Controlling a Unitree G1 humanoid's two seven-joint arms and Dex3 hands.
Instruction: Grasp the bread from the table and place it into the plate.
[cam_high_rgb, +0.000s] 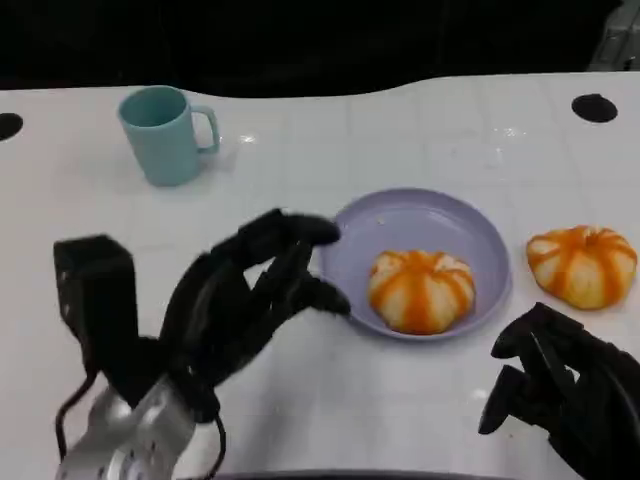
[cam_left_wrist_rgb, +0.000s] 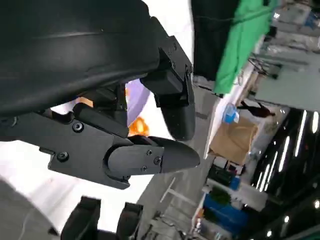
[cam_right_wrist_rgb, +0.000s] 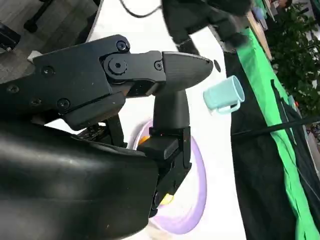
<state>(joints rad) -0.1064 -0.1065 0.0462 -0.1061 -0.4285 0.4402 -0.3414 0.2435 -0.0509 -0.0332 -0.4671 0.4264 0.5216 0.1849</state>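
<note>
On the white table a lavender plate sits a little right of centre, and one orange-striped bread roll lies inside it, toward the near right part of its floor. A second bread roll of the same look rests on the bare tabletop just beside the plate's right rim, apart from it by a thin strip of table. The left hand hangs above the table to the left of the plate with its black fingers spread and reaching toward the plate's left edge; nothing lies between them, and the fingertips end close to the rim, though whether they touch it cannot be told. In the left wrist view the same left hand has its fingers parted around empty air, with a sliver of the lavender plate and a bit of orange bread visible past them. The right hand sits low at the near right of the table, in front of the second roll and clear of it, fingers loosely curled downward and holding nothing. The right wrist view shows the right hand with its fingers apart and empty, the plate beyond them. A teal mug stands upright at the far left of the table, handle to the right, well apart from the plate; it also appears in the right wrist view.
</note>
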